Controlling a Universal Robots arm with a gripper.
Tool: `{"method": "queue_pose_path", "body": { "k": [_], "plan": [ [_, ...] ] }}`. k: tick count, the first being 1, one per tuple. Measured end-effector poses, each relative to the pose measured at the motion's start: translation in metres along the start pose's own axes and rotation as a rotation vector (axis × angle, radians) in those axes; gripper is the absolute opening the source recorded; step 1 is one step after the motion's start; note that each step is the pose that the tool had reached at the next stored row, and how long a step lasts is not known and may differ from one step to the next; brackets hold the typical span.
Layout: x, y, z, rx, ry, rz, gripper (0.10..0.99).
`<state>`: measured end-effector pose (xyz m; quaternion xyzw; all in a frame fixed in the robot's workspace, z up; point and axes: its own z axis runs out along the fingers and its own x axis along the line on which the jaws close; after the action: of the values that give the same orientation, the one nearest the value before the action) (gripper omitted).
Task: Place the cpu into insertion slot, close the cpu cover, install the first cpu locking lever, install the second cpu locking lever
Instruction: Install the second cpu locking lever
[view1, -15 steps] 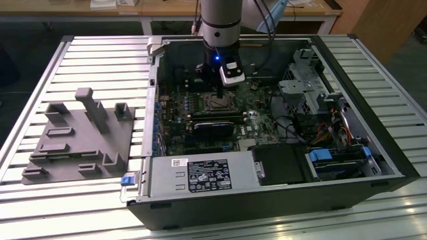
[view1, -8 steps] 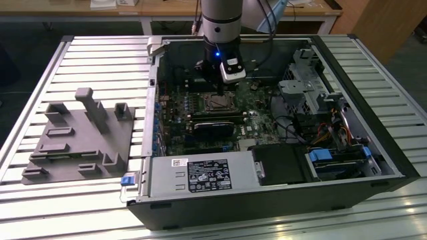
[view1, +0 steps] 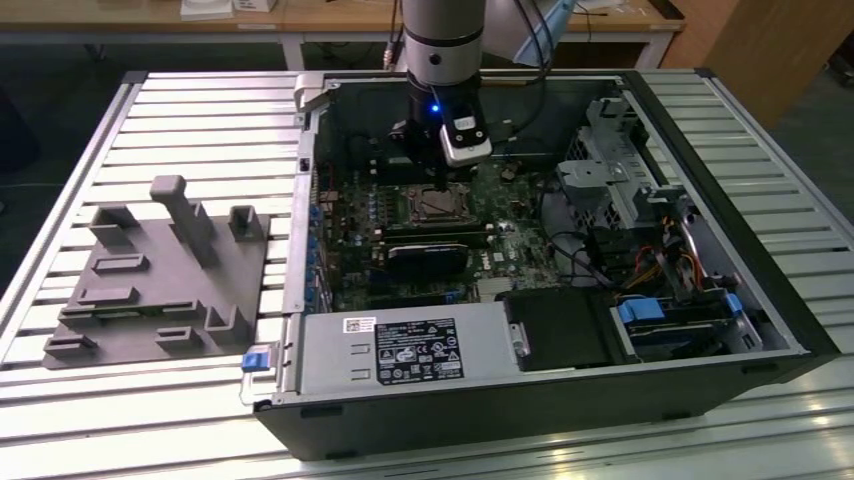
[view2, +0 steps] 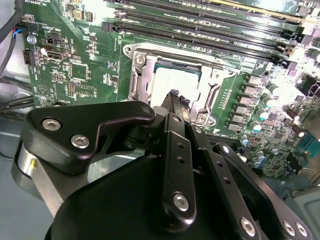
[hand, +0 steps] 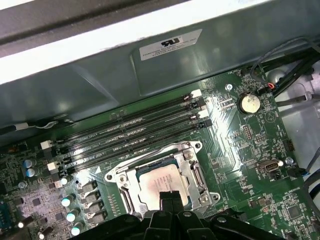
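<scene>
Your fingers (view2: 174, 96) look clenched together with nothing in them, tips right over the cpu (hand: 159, 182). It's already sitting in the insertion slot (hand: 196, 176) mid-motherboard, cpu cover (view2: 139, 80) lying flat around it, memory slots (hand: 130, 137) just beside.

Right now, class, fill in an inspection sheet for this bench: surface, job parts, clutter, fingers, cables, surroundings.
Surface: slatted metal table, holding an open computer case.
Job's things: cpu sits in the insertion slot; cpu cover lies framing the chip.
Clutter: grey fixture block on the exterior view's left.
Gripper: gripper right above the cpu, fingers together.
Cables: bundle inside the case, exterior view's right.
Surroundings: wooden desks behind.
</scene>
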<state>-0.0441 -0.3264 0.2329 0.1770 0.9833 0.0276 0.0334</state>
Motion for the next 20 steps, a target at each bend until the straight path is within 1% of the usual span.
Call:
{"method": "queue_pose_path", "body": {
  "k": [10,20],
  "plan": [
    [-0.0027,-0.0071,-0.0003,0.0,0.0,0.0,0.106],
    [-0.0061,-0.0164,-0.0007,0.0,0.0,0.0,0.106]
  ]
}}
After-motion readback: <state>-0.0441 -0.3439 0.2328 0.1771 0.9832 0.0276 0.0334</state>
